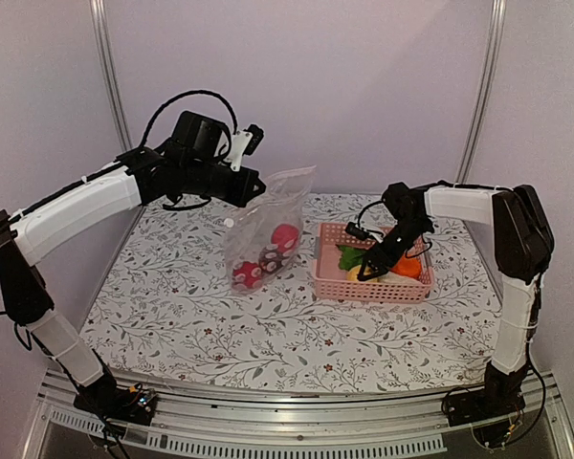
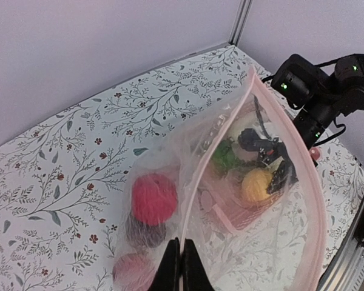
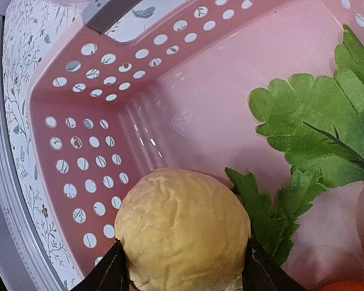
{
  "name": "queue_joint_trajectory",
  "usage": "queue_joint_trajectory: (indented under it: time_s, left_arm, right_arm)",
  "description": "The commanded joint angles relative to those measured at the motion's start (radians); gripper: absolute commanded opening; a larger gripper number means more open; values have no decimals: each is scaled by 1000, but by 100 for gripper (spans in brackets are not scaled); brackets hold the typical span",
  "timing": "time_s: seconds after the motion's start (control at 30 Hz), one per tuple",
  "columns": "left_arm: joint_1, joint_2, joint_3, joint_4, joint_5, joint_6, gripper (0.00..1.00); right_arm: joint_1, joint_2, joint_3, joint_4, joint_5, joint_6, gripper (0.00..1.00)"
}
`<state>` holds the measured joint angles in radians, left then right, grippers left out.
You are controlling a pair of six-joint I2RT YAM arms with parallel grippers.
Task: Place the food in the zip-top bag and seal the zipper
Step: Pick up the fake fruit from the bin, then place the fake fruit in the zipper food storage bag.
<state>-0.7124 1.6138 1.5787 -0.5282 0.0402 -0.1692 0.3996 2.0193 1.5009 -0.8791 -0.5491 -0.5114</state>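
My left gripper (image 1: 253,186) (image 2: 181,257) is shut on the zipper (image 2: 197,182) and holds the clear zip-top bag (image 1: 268,225) (image 2: 230,200) up, mouth open. In the bag lie a red ball (image 1: 285,237) (image 2: 153,197), a dark maroon piece (image 1: 270,256) (image 2: 144,230) and a second red ball (image 1: 247,274) (image 2: 130,270). My right gripper (image 1: 366,274) (image 3: 182,267) is down in the pink basket (image 1: 373,290) (image 3: 79,121), with a finger pressed on each side of a yellow ball of food (image 3: 182,230). A green leafy piece (image 3: 315,121) (image 1: 349,256) lies beside it.
An orange piece (image 1: 408,267) and a white piece lie in the basket's right half. The basket stands just right of the hanging bag. Through the bag, the left wrist view shows the right arm (image 2: 315,91) over the basket. Grey walls close in the back and sides.
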Motion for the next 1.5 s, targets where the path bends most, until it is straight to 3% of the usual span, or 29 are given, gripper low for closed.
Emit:
queue_joint_trajectory:
  time_s: [0.0,0.13,0.47,0.97,1.47]
  left_arm:
    - [8,-16,-13,12,-7,0,0]
    - [7,-18,-14,12,-8,0,0]
    - [8,-17,-20,17,-16,-1,0]
    - [8,-6,-7,17,-25,-13,0]
    - [8,-12,5,30,6,-41,0]
  right_arm:
    - [9,18,42,-38,12,1,51]
    - [9,-7,79,-48,21,-5,45]
    - [8,-116,213,-68,-25,-34,44]
    - [20,-304,370,69,-242,6,43]
    - [174,-227,566,213,-241,126,44]
